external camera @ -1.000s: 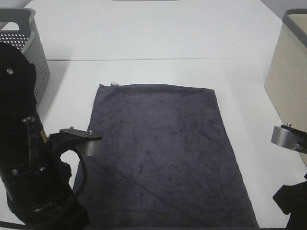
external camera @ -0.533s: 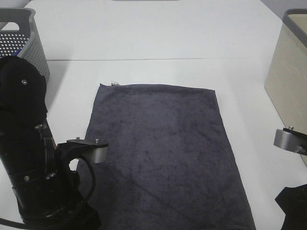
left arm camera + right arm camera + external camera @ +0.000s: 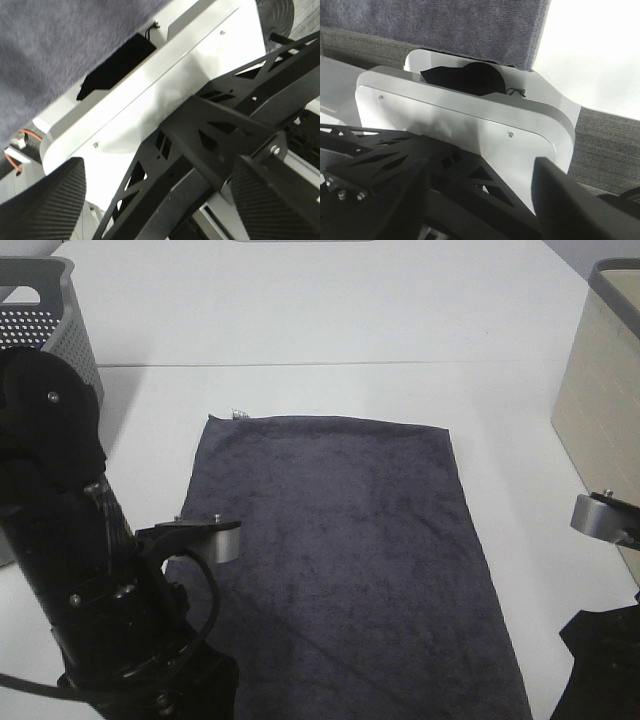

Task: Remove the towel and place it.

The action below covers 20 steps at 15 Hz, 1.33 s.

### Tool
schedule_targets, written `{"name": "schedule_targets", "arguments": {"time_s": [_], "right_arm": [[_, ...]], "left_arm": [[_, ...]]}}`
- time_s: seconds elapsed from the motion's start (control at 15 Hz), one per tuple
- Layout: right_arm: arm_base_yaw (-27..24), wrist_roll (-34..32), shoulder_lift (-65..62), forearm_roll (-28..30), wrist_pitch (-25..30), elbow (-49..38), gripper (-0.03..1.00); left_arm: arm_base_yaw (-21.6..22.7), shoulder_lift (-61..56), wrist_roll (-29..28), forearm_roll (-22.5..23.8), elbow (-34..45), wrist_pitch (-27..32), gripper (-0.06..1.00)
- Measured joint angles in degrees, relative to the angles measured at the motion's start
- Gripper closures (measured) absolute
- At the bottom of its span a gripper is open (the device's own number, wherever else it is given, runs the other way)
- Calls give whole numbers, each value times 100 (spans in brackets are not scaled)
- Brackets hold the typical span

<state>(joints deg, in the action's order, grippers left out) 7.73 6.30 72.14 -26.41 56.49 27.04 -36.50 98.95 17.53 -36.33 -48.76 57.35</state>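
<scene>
A dark grey towel (image 3: 340,550) lies flat on the white table (image 3: 330,320). My left arm (image 3: 100,590) stands at the near left and covers the towel's near left corner. Its gripper is below the picture's edge there. In the left wrist view the left gripper (image 3: 157,175) is open and empty, its fingers (image 3: 50,205) wide apart, with the towel's edge (image 3: 60,45) beyond. My right arm (image 3: 605,660) is at the near right, beside the towel. In the right wrist view the right gripper (image 3: 475,185) is open and empty, and the towel's edge (image 3: 450,25) hangs beyond it.
A grey perforated basket (image 3: 50,330) stands at the far left of the table. A beige bin (image 3: 600,390) stands at the right edge. The robot's white base and black frame (image 3: 165,105) fill both wrist views.
My left arm has moved right, onto the towel's near left part. My right arm has shifted a little. The towel lies as before.
</scene>
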Motion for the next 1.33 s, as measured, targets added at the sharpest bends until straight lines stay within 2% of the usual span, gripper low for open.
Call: {"name": "schedule_targets", "arguments": {"time_s": [0.13,0.33,0.53,0.8,1.0,1.13,1.33], "right_arm": [[0,-321,6,229,-52,206,35],[0,-665,86,894,0,1255,34],[0,-831,630,1501,453,2601,34],[0,-808,2005,1576,745,4807,34],[0,-762,3002,1576,974,6108,34],[0,-728,3592,1576,1054,6761,34],[0,-521,4423,1558,1071,7546,34]], "left_arm": [[0,6,0,155,-367,-6,19],[63,6,-17,796,-1129,-46,19],[625,6,-46,1054,-1759,-69,19],[1719,97,17,1140,-2527,-269,19],[2246,693,80,1324,-3117,-304,19],[2487,1238,80,1364,-3615,-315,19],[2538,2086,80,1387,-4383,-309,19]]}}
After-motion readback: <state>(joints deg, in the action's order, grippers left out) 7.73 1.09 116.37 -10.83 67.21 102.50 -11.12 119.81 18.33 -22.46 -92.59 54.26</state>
